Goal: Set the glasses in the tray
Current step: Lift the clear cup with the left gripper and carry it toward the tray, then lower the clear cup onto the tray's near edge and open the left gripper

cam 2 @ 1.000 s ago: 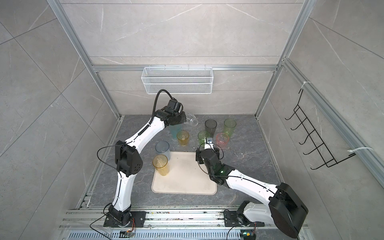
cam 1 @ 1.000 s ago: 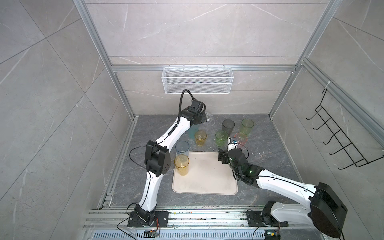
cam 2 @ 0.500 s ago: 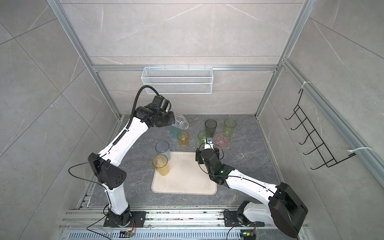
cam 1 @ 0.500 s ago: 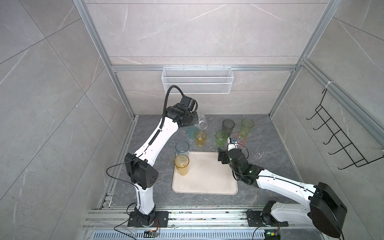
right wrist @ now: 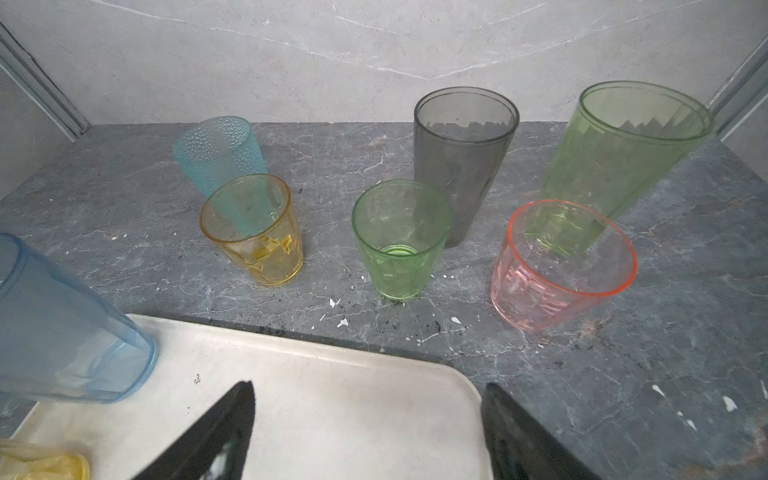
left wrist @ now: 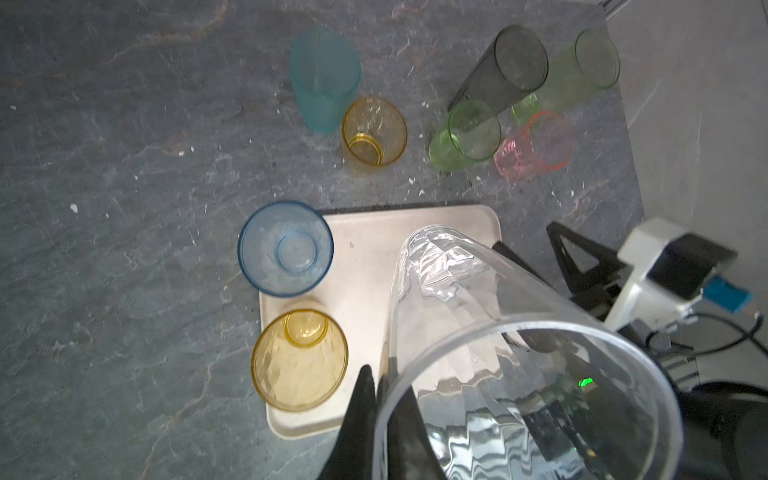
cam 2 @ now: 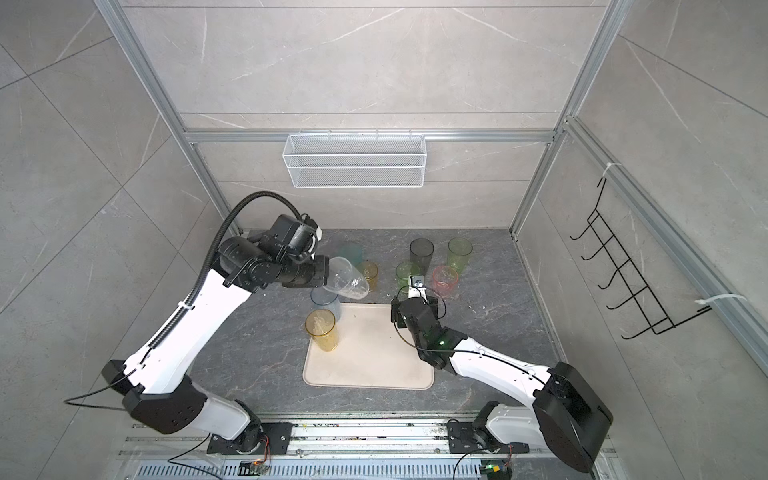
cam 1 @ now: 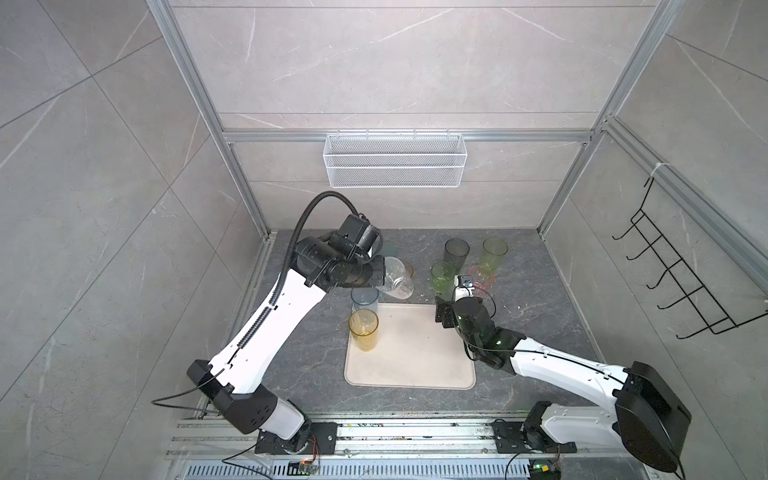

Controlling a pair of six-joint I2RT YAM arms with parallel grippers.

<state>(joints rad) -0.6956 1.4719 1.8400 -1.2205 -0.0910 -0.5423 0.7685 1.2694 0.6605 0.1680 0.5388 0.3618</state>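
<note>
Grey marbled bench [cam 1: 540, 340] is shown in both top views, the cream tray [cam 1: 415, 365] lying at its middle. A clear tumbler [cam 1: 397, 279] is held tilted by the left pincer [cam 1: 379, 272] near the tray's far edge; a blue tumbler [cam 1: 365, 300] and a tall amber tumbler [cam 1: 364, 332] are stood at the tray's left side. In the left wrist view the clear tumbler's wall is pinched between the fingers [left wrist: 361, 415]. In the right wrist view the right pincer [right wrist: 369, 388] is spread wide and empty over the tray's corner, a pink tumbler [right wrist: 561, 266] set beyond.

Robotics lab cell: aluminium frame [cam 1: 291, 136], 2 rail-mounted arms [cam 1: 270, 332].
</note>
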